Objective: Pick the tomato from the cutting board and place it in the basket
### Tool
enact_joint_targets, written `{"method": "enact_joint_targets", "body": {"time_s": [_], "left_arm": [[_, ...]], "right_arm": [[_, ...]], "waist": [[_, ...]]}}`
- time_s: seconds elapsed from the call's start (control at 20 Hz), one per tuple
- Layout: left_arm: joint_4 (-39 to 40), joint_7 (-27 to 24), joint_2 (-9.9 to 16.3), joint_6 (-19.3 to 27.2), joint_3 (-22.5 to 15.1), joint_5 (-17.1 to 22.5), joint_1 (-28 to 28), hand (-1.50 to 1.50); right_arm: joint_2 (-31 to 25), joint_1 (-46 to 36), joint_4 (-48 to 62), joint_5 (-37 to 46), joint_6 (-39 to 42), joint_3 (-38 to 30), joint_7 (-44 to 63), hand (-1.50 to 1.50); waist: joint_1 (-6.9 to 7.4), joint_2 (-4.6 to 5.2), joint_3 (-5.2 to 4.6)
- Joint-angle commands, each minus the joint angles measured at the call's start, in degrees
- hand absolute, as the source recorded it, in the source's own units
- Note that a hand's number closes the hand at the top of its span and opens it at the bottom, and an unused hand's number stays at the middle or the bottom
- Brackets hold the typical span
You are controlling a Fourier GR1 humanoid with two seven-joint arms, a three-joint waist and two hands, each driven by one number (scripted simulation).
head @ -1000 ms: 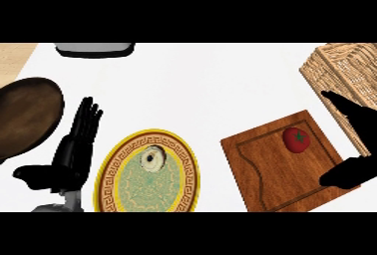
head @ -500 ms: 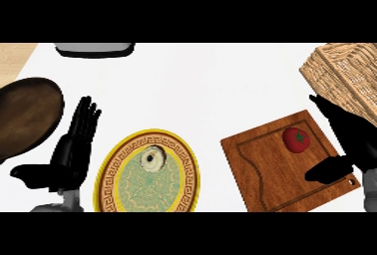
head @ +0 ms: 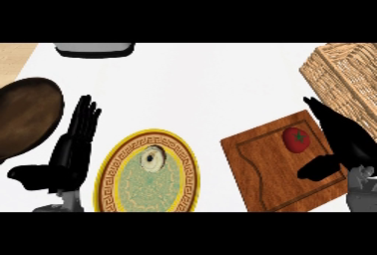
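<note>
Head view, looking steeply down on a white worktop. A red tomato sat on a wooden cutting board near its upper right corner. Just beyond that corner stood a woven basket, at the view's right edge. The right hand lay just beside the tomato on its right, fingers straight and pointing up the view, thumb spread below; it was open and held nothing. The left hand rested open at the left, fingers up, between a dark wooden bowl and a patterned plate.

The tomato looked small, round and smooth, so probably light, apt to roll, and soft enough to bruise. Closing fingers and thumb round its widest part, from opposite sides, seemed the safest hold.
</note>
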Motion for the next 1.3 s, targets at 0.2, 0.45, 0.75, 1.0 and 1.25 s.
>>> {"method": "enact_joint_targets", "body": {"time_s": [0.2, 0.45, 0.75, 1.0, 1.25], "left_arm": [[0.91, -1.44, -2.42, -1.16, -0.53, -1.46, 1.55, 0.00], [4.06, -2.70, -1.17, -3.17, 3.38, -0.52, -1.82, 0.00], [2.90, 0.30, -2.97, -1.99, 1.36, -3.28, -2.65, 0.00], [-1.95, 2.89, -2.09, -3.32, 4.06, -1.64, -0.67, 0.00], [-0.95, 0.68, -1.95, -6.26, 4.61, -0.36, 2.19, 0.00]], "right_arm": [[2.09, -2.13, 7.40, 2.79, 3.27, -3.26, -3.89, -1.50], [3.69, -3.51, 12.59, 5.21, 1.64, -4.81, -7.67, -1.50], [5.28, -7.54, 16.06, 5.98, 3.20, -6.81, -8.84, -1.50], [7.03, 1.48, 11.63, 8.86, 0.65, -5.90, -12.42, -1.50], [8.70, 0.35, 17.49, 12.16, -2.90, -5.50, -15.06, -1.50]], "waist": [[0.07, 0.03, 0.00], [0.06, 0.07, 0.00], [0.13, 0.09, 0.01], [-0.06, 0.00, 0.01], [0.05, 0.01, 0.01]]}}
